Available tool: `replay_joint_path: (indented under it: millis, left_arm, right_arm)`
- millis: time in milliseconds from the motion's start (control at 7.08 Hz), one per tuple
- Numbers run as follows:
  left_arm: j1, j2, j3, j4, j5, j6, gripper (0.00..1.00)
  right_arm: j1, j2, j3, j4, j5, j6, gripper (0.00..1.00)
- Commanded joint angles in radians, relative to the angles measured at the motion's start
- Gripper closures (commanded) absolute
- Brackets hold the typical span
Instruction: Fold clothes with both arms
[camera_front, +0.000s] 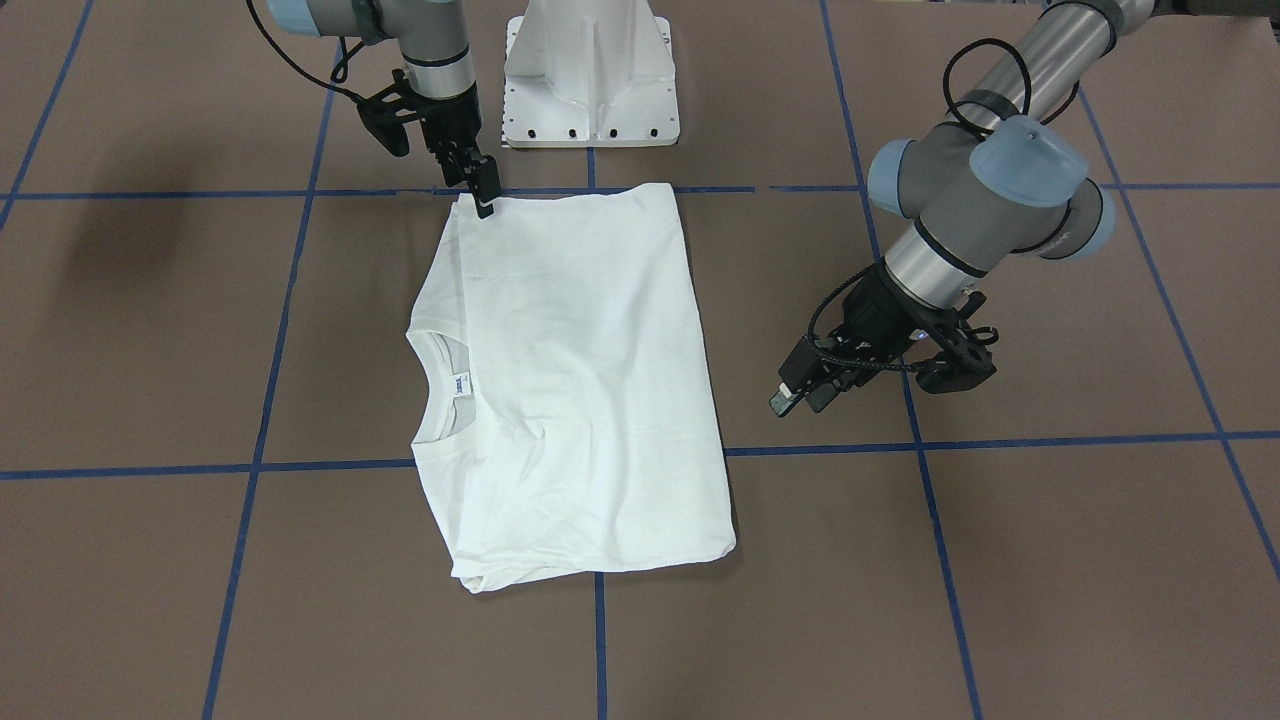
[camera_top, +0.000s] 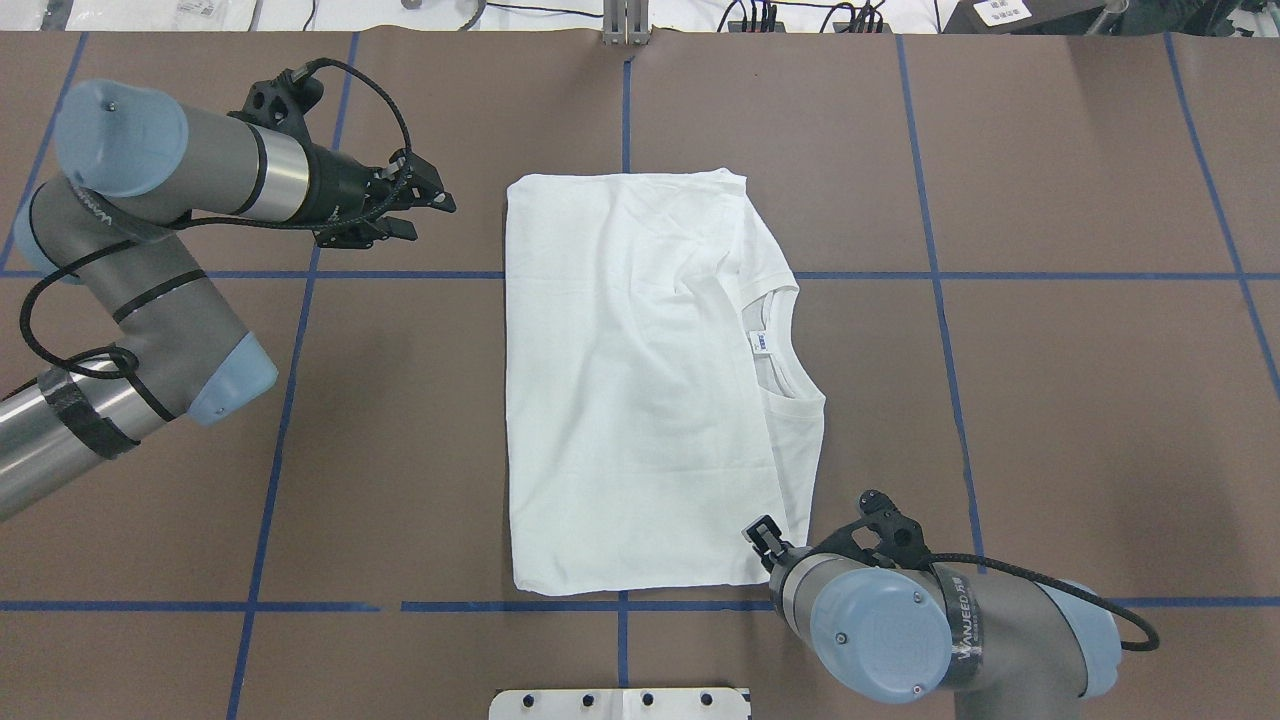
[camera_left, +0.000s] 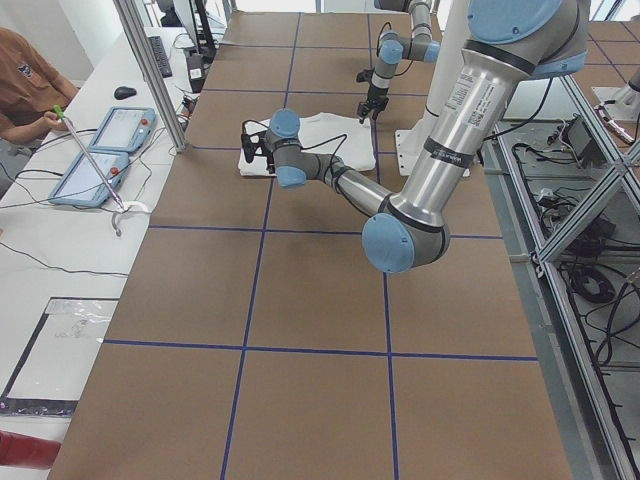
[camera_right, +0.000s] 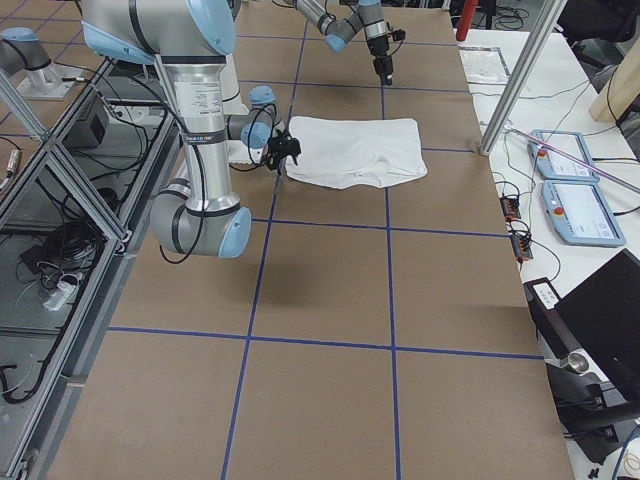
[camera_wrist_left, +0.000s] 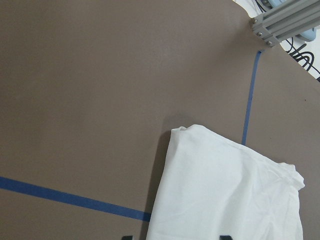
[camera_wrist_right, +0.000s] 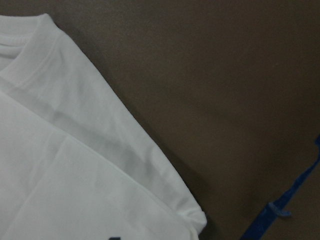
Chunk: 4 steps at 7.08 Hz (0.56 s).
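Likely soft and light, the folded T-shirt (camera_front: 580, 380) suits a corner pinch; the left gripper (camera_front: 800, 396) hangs open, empty, while the right gripper (camera_front: 483, 190), at a corner, cannot be judged.

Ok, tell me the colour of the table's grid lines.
Blue; the grid lines show best in the overhead exterior view.

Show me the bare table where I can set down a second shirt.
Widest: the table to the robot's right of the shirt. Also the far strip beyond it. Crowded: the right gripper at the near corner, the left gripper off the far-left one.
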Motion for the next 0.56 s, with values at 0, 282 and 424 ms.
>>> replay_joint_path:
  millis: [0, 282, 424]
  left_arm:
    - [0.000, 0.000, 0.000, 0.000, 0.002, 0.000, 0.35]
    - [0.000, 0.002, 0.000, 0.000, 0.002, 0.000, 0.35]
    - [-0.002, 0.002, 0.000, 0.000, 0.002, 0.001, 0.35]
  right_arm:
    - [0.000, 0.006, 0.000, -0.007, 0.000, 0.004, 0.44]
    - [0.007, 0.005, -0.003, -0.009, 0.000, 0.004, 0.52]
    - [0.010, 0.005, -0.005, -0.010, -0.002, 0.004, 0.52]
